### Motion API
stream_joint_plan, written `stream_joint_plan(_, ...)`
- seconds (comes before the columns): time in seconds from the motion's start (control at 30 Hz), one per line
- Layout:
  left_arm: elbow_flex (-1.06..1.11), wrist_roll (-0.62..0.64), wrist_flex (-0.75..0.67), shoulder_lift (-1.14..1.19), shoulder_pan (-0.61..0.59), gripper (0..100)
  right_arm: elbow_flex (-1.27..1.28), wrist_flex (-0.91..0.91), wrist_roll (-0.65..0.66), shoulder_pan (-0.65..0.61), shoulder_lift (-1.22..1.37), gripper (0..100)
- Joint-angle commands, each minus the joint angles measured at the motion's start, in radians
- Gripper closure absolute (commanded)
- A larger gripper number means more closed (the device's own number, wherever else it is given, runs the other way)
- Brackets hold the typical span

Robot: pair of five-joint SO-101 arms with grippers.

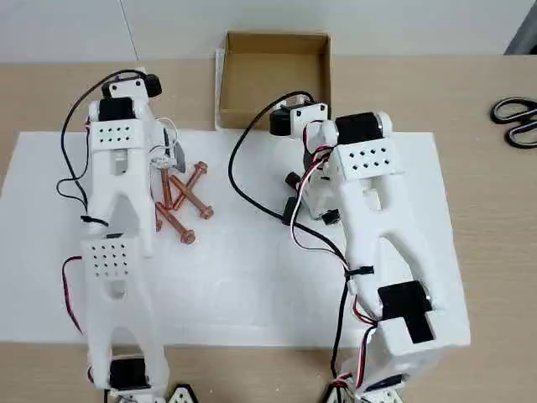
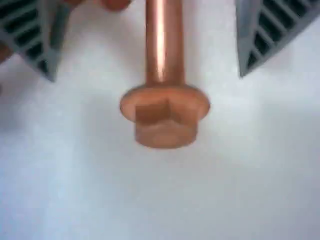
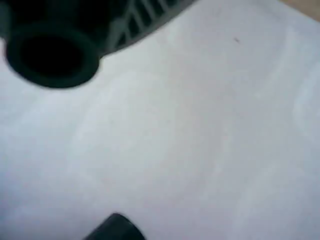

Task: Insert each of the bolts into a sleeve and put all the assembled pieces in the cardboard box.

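Where the high view looks down on the table, we log the cardboard box (image 1: 223,84) at the far side. It is open-topped and stands just past the far edge of the white sheet (image 1: 252,285). Its interior shows plain brown floor from wall to wall. A black cable (image 1: 237,159) from the right arm crosses the box's near wall.

Bolts: several copper bolts (image 1: 183,200) lie loose and crossed on the sheet, just beside the left arm. In the left wrist view one bolt (image 2: 165,105) lies on the sheet with its hex head toward the camera. Its shank runs between the fingers (image 2: 30,35) of the left gripper (image 2: 146,75). The jaws stand apart, with white sheet visible on both sides of the shank and neither finger touching it.

Sleeves: a black sleeve (image 3: 50,55) is up off the sheet, bore facing the right wrist camera, against or just beside a ribbed grey finger (image 3: 145,15). We cannot tell whether the right gripper (image 1: 307,191) is clamped on it. A second dark piece (image 3: 115,227) is cut off by the frame; we cannot identify it.

Room: the widest open stretch of sheet lies between the two arms, on the near side. The cable loops over the sheet between the bolts and the right gripper. Scissors (image 1: 516,120) rest on bare wood at the table's right edge, well apart from the sheet.
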Motion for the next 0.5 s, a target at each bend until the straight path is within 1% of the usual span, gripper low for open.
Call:
stream_joint_plan(0.0, -0.053, 0.012, 0.006, 0.012, 0.005, 80, -0.035, 0.007, 0.005, -0.004, -0.058, 99.4)
stream_joint_plan(0.13, -0.053, 0.014, 0.003, 0.044, 0.005, 80, -0.035, 0.005, 0.005, -0.004, -0.058, 99.4)
stream_joint_plan(0.27, -0.053, 0.064, 0.002, 0.052, 0.005, 80, -0.035, 0.005, 0.005, -0.004, -0.058, 99.4)
stream_joint_plan(0.47, -0.058, 0.106, 0.002, 0.054, 0.006, 80, -0.035, 0.005, 0.005, -0.004, -0.058, 99.4)
